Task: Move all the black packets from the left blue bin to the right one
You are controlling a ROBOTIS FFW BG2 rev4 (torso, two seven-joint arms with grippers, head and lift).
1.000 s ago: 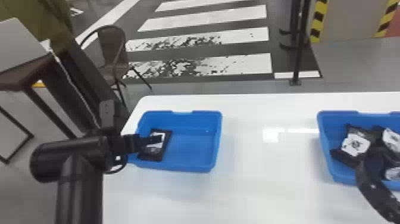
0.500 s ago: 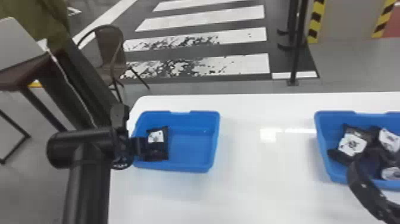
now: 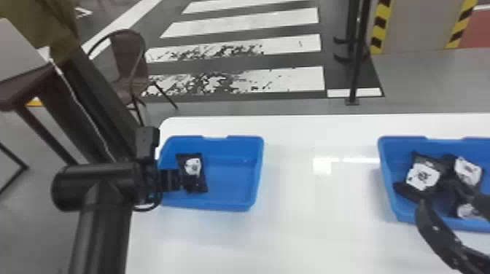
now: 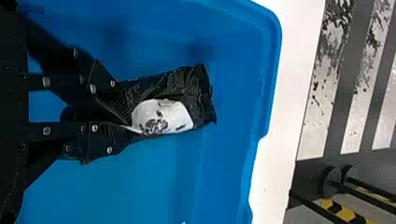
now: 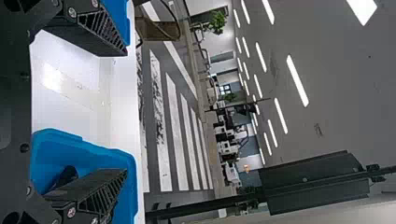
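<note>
In the head view my left gripper (image 3: 184,182) is low inside the left blue bin (image 3: 233,182), at the near end of a black packet (image 3: 195,165) with a white label. The left wrist view has my left gripper (image 4: 130,119) shut on that black packet (image 4: 191,88), its fingers pinching one end and the label's edge. My right gripper (image 3: 450,204) is over the near side of the right blue bin (image 3: 388,175), where several black packets (image 3: 423,175) lie. Seen from the right wrist, my right gripper (image 5: 126,112) is open, fingers wide apart.
Both bins stand on a white table (image 3: 313,218), with a wide gap between them. Off the table's left side are a brown chair (image 3: 129,65) and a dark side table (image 3: 22,91). A black post (image 3: 359,54) stands behind the table.
My left arm has moved right and its gripper has taken hold of the packet, which has turned from a slant to nearly straight. The right gripper has moved slightly left in the head view.
</note>
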